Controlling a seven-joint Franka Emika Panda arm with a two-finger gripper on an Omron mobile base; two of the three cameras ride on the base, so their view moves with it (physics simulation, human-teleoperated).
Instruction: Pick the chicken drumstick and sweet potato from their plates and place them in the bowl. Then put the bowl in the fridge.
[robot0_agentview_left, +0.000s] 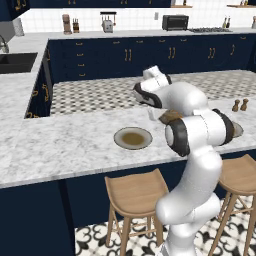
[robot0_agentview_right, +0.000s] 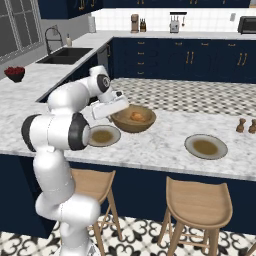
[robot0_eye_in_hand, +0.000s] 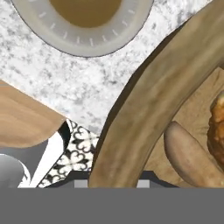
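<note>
Hand view puts you right over the round deep wooden bowl (robot0_eye_in_hand: 148, 109); warm brown, streaky grain, a fat rounded rim sweeping up across the shot. Inside it sit the smooth pale tan oval sweet potato (robot0_eye_in_hand: 188, 155) and, touching it at the right edge, the lumpy golden-orange chicken drumstick (robot0_eye_in_hand: 217, 127) with its knobbly crust; so both foods are in the bowl already. The two-finger gripper (robot0_eye_in_hand: 114, 179) is clamped shut on the bowl's rim, the wood running right down between its tips.

In the right base view the bowl (robot0_agentview_right: 133, 119) is held up above the white-grey speckled marble counter (robot0_agentview_right: 165, 145), an orange blob showing inside. Just beside it, on the arm's side, is a round shallow grey-green plate with a brownish centre (robot0_agentview_right: 102, 135); glossy, flat, faint tick marks round the rim; a second matching plate (robot0_agentview_right: 206, 146) lies well apart on the other side.

Further out: two small brown wooden shakers (robot0_agentview_right: 247, 125) near the counter edge, curved-seat light wooden stools (robot0_agentview_right: 198, 205) below, navy cabinets (robot0_agentview_right: 165, 60) with brass pulls behind.
</note>
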